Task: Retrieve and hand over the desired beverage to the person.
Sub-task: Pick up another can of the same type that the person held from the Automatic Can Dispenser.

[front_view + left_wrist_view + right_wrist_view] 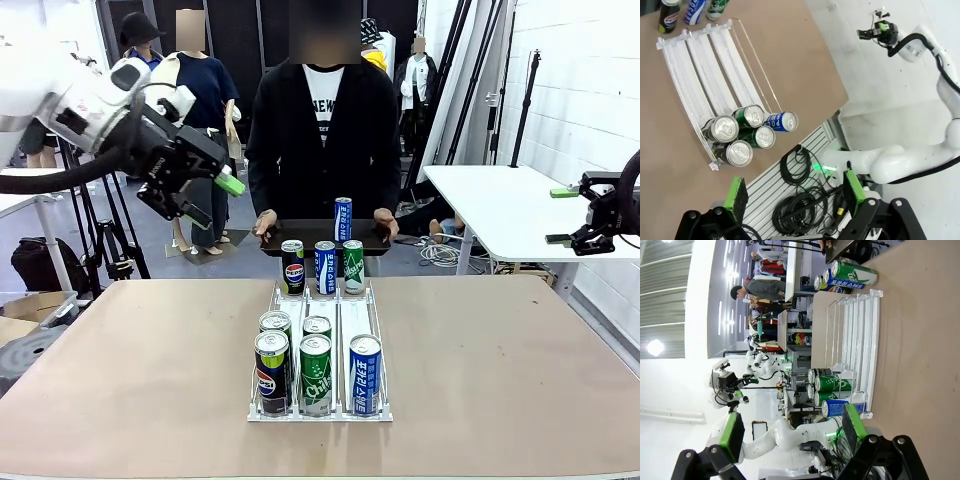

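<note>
The left arm (62,98) comes in high, its wrist bent so the left gripper (214,199) tilts down and inward, jaws spread wide with nothing between the green pads (230,184). Well apart from it, the right gripper (560,215) hangs level, pointing back toward the left one, jaws equally wide and empty.

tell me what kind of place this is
Probably a robotics lab or demo space: white robot arms flank a plain table, black equipment stands rise by the wall, and loose cables lie on the floor.
</note>
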You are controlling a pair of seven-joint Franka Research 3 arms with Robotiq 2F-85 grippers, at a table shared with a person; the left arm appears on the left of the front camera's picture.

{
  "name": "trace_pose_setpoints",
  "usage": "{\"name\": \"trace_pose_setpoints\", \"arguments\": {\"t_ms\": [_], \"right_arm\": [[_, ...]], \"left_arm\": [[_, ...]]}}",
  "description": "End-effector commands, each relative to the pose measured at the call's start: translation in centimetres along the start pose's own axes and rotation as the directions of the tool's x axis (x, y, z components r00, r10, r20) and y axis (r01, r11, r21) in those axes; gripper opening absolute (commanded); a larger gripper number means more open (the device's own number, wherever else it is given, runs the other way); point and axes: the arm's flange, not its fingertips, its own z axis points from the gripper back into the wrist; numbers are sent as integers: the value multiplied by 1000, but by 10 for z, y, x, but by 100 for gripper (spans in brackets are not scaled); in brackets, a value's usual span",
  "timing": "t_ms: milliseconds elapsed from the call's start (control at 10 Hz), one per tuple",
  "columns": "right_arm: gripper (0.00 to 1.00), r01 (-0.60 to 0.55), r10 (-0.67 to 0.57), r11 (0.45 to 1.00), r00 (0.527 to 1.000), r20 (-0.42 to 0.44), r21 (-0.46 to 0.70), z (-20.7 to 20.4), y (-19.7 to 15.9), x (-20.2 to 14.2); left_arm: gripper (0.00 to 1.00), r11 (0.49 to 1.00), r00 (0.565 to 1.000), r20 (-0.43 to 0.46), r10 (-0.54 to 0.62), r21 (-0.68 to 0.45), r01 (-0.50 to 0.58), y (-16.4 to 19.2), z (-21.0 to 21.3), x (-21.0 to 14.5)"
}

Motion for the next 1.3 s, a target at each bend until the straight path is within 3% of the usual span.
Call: {"name": "trace_pose_setpoints", "arguments": {"t_ms": [0,600,1000,1200], "right_arm": [[100,-11,11,1000,1000,-5,7,0,0,-1],[100,-11,11,1000,1000,-5,7,0,0,-1],[100,-11,11,1000,1000,-5,7,0,0,-1],[100,-11,11,1000,1000,-5,7,0,0,-1]], "left_arm": [[100,996,1000,-19,-11,83,12,-19,-19,-1],[100,960,998,-61,-23,278,39,-59,-98,8],[100,921,991,-133,-30,382,79,-76,-150,8],[100,885,993,-121,8,462,49,-86,-171,1]]}}
